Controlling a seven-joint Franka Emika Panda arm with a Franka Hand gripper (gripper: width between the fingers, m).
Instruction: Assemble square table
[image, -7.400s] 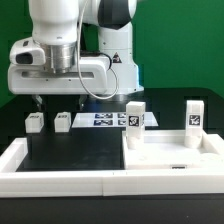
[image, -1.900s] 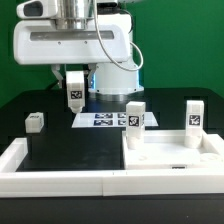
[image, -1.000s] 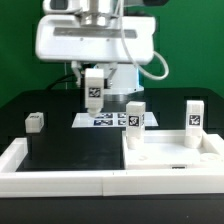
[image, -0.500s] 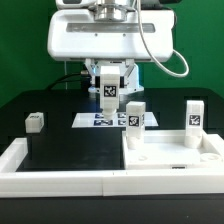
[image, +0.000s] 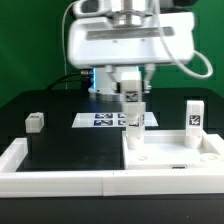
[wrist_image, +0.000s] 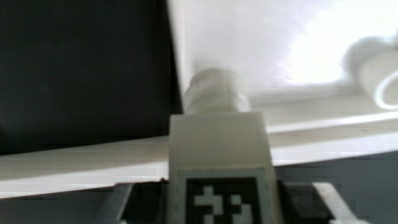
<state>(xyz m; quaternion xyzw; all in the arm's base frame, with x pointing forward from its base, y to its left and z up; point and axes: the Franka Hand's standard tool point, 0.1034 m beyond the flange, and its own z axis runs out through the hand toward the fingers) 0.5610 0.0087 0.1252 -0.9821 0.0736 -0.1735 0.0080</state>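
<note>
The white square slab (image: 165, 158) lies at the exterior view's lower right. Two white tagged legs stand upright on its far corners, one on the left (image: 133, 127) and one on the right (image: 193, 115). My gripper (image: 131, 90) is shut on a third leg (image: 131, 97) and holds it upright in the air, just above and behind the left standing leg. A fourth leg (image: 36, 121) lies loose on the black table at the left. In the wrist view the held leg (wrist_image: 217, 125) points down over the slab (wrist_image: 285, 45), between my gripper's (wrist_image: 222, 197) dark jaws.
The marker board (image: 100, 120) lies flat behind the slab's left corner. A long white rim (image: 60, 172) borders the black work surface at the front and left. The arm's white body fills the top of the exterior view.
My gripper picked a leg off the table at the left, lifted it and carried it to the exterior view's right. It now hangs by the slab's far left leg.
</note>
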